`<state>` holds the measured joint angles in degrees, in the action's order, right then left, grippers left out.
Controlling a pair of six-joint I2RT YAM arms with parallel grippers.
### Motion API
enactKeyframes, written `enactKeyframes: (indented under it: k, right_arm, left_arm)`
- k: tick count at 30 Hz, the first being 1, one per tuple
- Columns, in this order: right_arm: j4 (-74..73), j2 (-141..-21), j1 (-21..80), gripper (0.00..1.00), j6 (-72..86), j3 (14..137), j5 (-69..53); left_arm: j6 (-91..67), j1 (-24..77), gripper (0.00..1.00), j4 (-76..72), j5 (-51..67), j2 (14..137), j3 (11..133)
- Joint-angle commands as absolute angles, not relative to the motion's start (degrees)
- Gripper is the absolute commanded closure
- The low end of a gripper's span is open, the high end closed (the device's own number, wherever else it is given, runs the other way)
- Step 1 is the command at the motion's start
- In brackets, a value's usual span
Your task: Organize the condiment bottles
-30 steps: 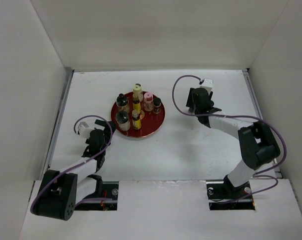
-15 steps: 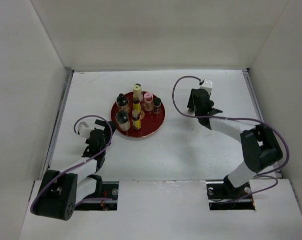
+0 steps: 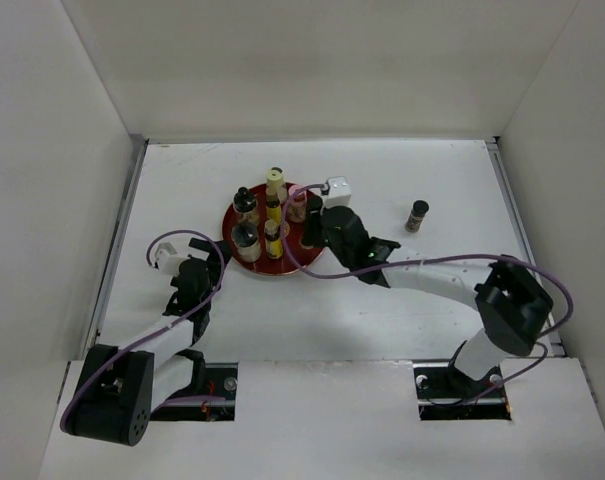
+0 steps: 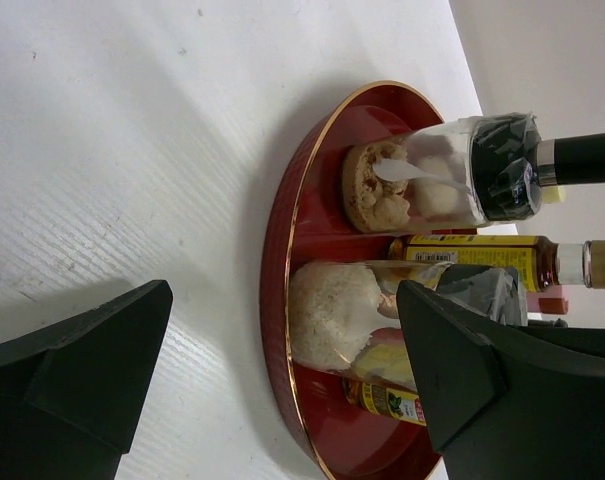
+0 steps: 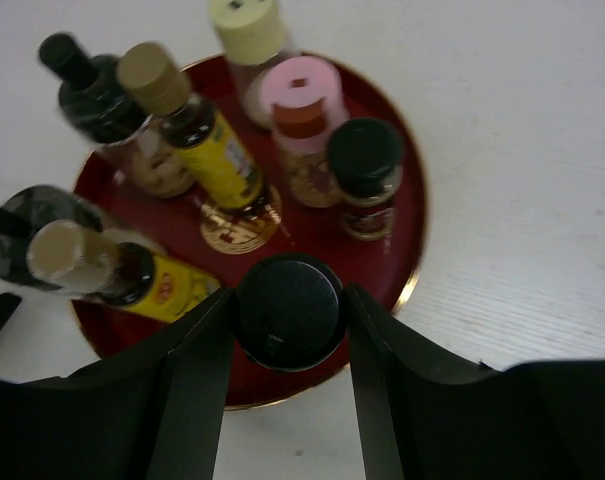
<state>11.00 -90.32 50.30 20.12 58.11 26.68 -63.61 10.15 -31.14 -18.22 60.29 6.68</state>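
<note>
**Right arm.** The right gripper (image 5: pixel 287 298) is clamping a black-capped bottle (image 5: pixel 287 318) at the cap, with one finger pressing on each side. In the right wrist view, this bottle is sitting over the near rim of the round red tray (image 5: pixel 370 100). Whether its base is touching the tray cannot be determined.

**Tray contents.** The following items are standing upright on the tray:
- A cream-capped jar (image 5: pixel 247 28) is standing at the far edge.
- A pink-capped bottle (image 5: pixel 300 95) is standing just in front of it.
- A small black-capped jar (image 5: pixel 365 165) is standing beside the pink-capped bottle.
- Two slim yellow bottles with brown caps, the first yellow bottle (image 5: pixel 197 130) and the second yellow bottle (image 5: pixel 132 275), are occupying the middle.
- A dark-necked jar (image 5: pixel 87 85) is standing on the left side.

**Left arm.** The left gripper (image 4: pixel 282 300) is resting just beside the tray's left edge. Its jaws are spread wide and are holding nothing. Two clear jars with pale contents are facing it.

**Table.** A lone brown bottle (image 3: pixel 417 215) with a dark cap is standing upright on the white table (image 3: pixel 282 320), well apart from the tray on its right.
</note>
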Motion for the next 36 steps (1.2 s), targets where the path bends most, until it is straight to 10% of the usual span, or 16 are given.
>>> enactKeyframes:
  k: [1, 23, 36]
  right_arm:
    - [15.47, -95.08, 51.72, 0.65, 19.34, 64.49, 27.16]
    - [20.48, -113.90, 51.37, 0.60, 16.52, 76.29, 31.91]
    - [20.48, -105.92, 51.55, 0.29, 18.98, 71.99, 32.25]
  left_arm:
    - [-63.28, 9.89, 0.00, -33.49, -18.46, 59.15, 6.59]
    - [-63.37, 10.15, 0.00, -33.49, -18.37, 59.76, 6.77]
    - [-63.54, 9.97, 0.00, -33.57, -18.11, 59.68, 6.68]
